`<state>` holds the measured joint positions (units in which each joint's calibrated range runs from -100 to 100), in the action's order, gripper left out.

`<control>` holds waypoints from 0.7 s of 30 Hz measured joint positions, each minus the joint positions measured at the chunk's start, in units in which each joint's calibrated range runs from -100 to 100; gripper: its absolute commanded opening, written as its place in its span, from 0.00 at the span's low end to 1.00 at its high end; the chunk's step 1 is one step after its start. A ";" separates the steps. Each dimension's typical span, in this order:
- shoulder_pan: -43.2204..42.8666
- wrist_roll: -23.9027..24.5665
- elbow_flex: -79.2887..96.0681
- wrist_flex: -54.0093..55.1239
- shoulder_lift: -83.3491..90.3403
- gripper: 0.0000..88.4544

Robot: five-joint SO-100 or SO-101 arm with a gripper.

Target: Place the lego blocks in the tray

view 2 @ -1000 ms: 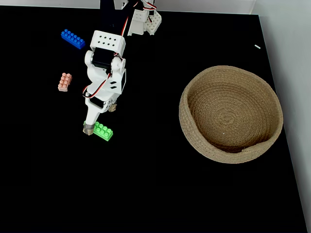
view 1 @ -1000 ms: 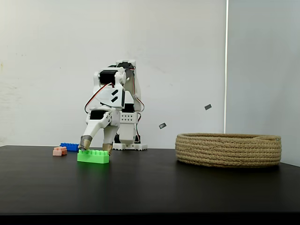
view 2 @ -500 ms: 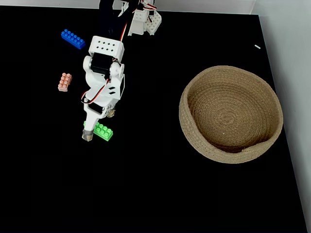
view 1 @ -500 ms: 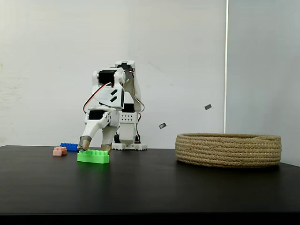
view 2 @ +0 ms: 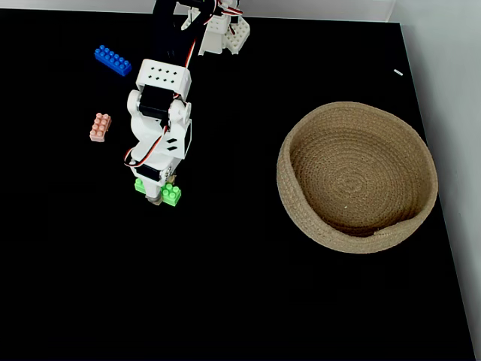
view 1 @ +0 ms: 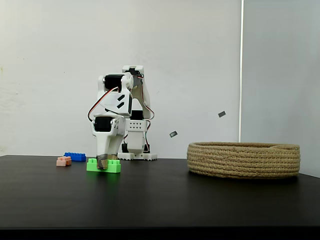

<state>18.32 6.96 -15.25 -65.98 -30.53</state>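
My claw [view 1: 103, 162] pinches the long bright green studded brick [view 1: 103, 166]; I should lift straight before swinging toward the coiled tan rope basket [view 1: 244, 159].

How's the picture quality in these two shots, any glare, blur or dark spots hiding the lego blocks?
In the side-on fixed view, lighting is even and sharp; the black table shows a faint sheen, and the green brick is crisp. In the top-down fixed view, the table reads nearly pure black with no visible shadows, yet the blue brick, pink brick and rope basket stand out clearly.
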 measured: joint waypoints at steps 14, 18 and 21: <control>-8.31 1.66 9.01 -1.14 18.58 0.00; -15.07 1.66 10.43 -4.79 27.57 0.00; -21.34 1.71 11.75 -7.80 33.76 0.00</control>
<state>-3.01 8.67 -3.49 -73.77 3.22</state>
